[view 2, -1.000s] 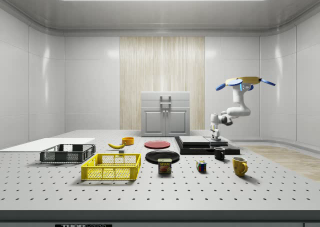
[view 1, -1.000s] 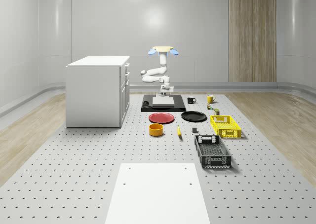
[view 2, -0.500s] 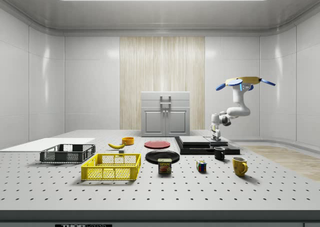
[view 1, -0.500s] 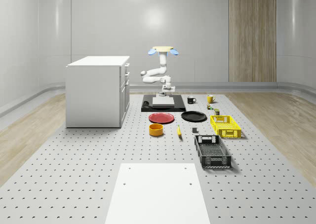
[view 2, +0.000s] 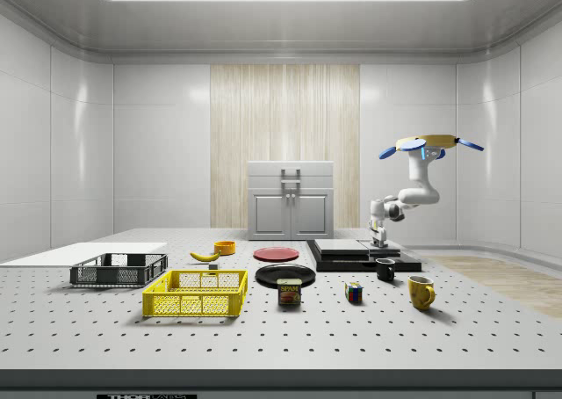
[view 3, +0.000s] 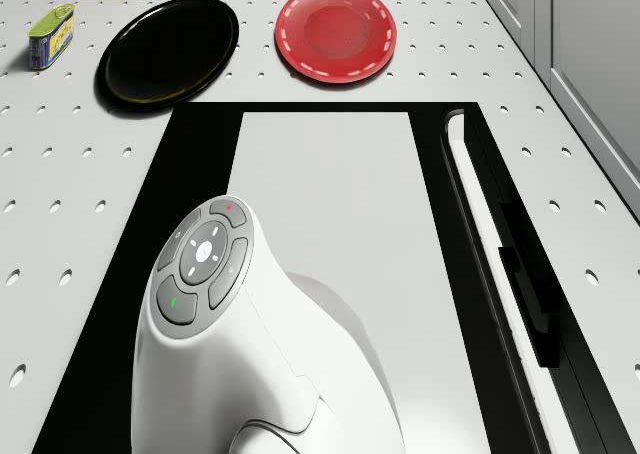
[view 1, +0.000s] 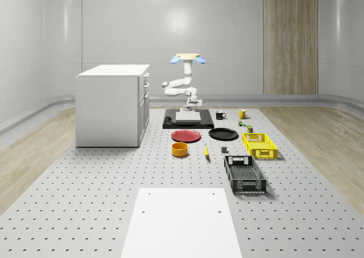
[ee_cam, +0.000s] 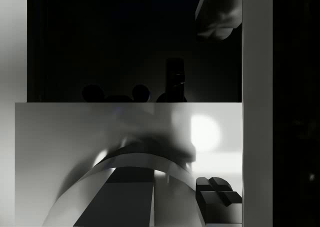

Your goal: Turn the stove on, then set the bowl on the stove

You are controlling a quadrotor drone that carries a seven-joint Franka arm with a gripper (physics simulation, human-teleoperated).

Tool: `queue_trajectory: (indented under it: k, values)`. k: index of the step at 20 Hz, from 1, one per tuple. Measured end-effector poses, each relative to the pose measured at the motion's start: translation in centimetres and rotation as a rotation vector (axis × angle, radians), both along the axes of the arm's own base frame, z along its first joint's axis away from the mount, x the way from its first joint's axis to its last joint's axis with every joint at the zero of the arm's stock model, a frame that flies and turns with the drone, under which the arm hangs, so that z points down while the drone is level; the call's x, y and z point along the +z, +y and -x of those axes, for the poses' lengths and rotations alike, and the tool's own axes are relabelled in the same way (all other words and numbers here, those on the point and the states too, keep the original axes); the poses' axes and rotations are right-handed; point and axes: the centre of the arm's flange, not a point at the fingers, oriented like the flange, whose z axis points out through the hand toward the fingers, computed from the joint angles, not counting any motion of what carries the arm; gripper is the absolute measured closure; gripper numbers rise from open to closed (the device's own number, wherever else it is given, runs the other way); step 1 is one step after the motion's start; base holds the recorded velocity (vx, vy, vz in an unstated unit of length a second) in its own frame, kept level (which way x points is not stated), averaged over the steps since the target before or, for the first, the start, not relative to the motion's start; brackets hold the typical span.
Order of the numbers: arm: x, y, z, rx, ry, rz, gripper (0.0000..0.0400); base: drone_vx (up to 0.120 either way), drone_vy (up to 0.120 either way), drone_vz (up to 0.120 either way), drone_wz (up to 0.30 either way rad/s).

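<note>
The stove [view 1: 187, 120] is a black base with a pale top plate [view 3: 330, 224], set at the back of the table beside the cabinet. A long black bar [view 3: 525, 284] runs along one side of the stove. The drone [view 1: 186, 58] hovers above the stove's far edge, and its white arm bends down so that the gripper [view 1: 192, 105] hangs just over the stove's back part [view 2: 362, 254]. In the side view the gripper [view 2: 379, 238] sits right at the plate's surface. The orange bowl [view 1: 180, 149] stands on the table in front of the red plate, well away from the gripper.
A red plate [view 3: 336, 31] and a black plate [view 3: 167, 49] lie just in front of the stove. The white cabinet [view 1: 112, 104] stands close at the whole-scene view's left. A dark mug [view 1: 219, 115], yellow mug [view 1: 242, 113], yellow crate [view 1: 260, 145], black crate [view 1: 244, 174] and banana [view 1: 206, 150] lie to the right.
The arm has shifted slightly: the gripper has edged toward the whole-scene view's right above the stove. The drone, bowl and other things have not moved.
</note>
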Motion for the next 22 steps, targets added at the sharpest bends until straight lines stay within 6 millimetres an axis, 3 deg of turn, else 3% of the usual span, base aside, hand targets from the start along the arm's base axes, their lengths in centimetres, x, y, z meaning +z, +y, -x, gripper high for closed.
queue_trajectory:
  k: [4, 11, 22]
  values:
    - [0.0, 0.0, -0.8, 0.000, 0.000, 0.000, 0.0000, 0.000, 0.000, 0.110, 0.000]
    - [0.0, 2.2, -1.2, 0.000, 0.000, 0.000, 0.0000, 0.000, 0.000, 0.000, 0.000]
    - [0.0, 6.6, -1.3, 0.000, 0.000, 0.000, 0.0000, 0.109, 0.000, 0.000, 0.000]
